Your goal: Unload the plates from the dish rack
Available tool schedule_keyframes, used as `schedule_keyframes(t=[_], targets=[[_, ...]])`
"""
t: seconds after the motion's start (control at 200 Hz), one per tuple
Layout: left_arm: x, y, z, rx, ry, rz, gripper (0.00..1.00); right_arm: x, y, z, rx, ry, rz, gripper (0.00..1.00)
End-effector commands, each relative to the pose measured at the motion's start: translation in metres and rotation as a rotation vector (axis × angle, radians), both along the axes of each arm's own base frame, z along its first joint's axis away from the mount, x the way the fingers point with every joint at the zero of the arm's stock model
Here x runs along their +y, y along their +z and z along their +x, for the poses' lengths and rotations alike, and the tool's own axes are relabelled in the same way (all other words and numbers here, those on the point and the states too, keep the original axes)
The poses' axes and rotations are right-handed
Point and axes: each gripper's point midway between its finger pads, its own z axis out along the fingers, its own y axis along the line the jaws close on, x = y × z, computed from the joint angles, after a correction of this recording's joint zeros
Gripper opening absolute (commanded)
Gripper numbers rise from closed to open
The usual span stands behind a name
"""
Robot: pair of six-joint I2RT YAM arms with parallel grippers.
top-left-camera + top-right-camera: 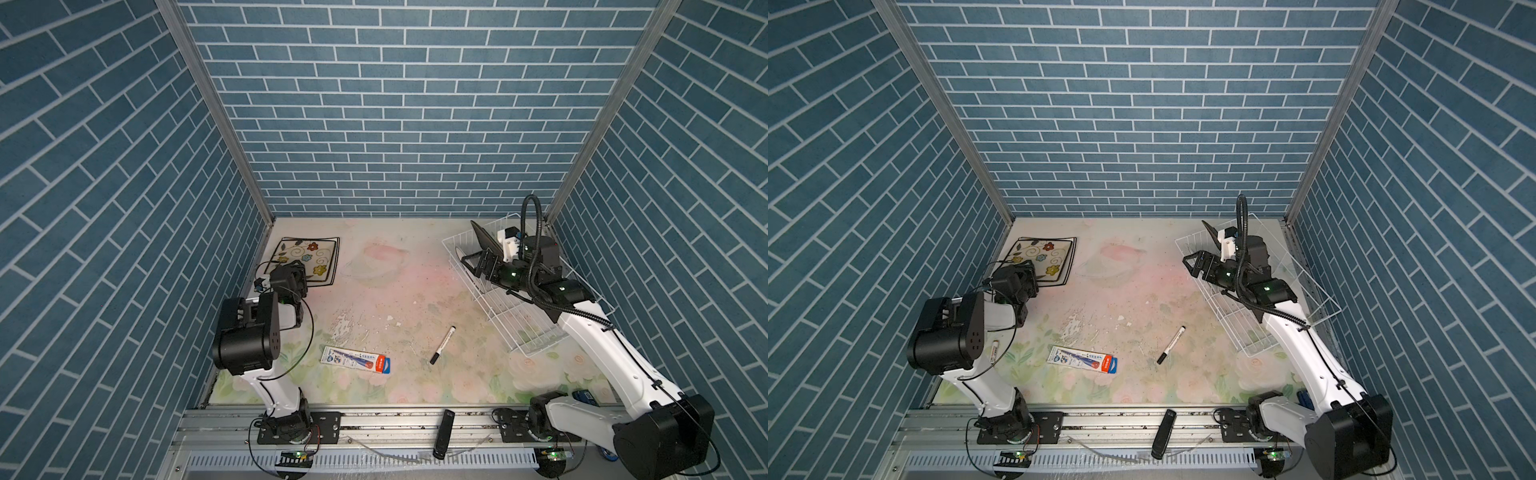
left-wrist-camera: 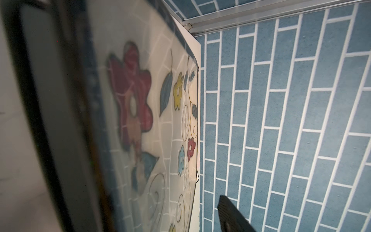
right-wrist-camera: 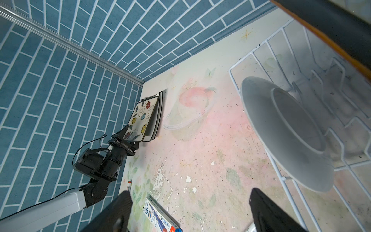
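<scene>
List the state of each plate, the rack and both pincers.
Floral plate: lying flat, out of the dish rack.
Round white plate: standing in the rack.
Black plate: leaning in the rack.
Left pincer: open at the floral plate's edge.
Right pincer: open, empty.

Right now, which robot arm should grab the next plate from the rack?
The right one, I think. Its open right gripper is at the dish rack, close to the round white plate and the black plate. The left gripper is far off, by the floral plate.

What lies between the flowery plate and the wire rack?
Nothing: the table between flowery plate and rack is bare, in both top views; the marker lies nearer the front.
</scene>
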Motion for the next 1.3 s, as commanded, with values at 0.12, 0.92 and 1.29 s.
schedule_keyframes(t=[0.12,0.92,1.29], targets=[[-0.003,0.027,0.009,-0.041,-0.04,0.018,0.68,-0.002,0.01,-0.003,-0.045,-0.01,0.006,0.93],[-0.005,0.02,0.012,0.066,-0.088,0.031,1.0,-0.007,0.012,-0.008,-0.051,-0.021,-0.004,0.93],[-0.011,0.017,0.012,0.182,-0.143,0.042,1.0,-0.006,0.012,-0.008,-0.056,-0.015,-0.005,0.93]])
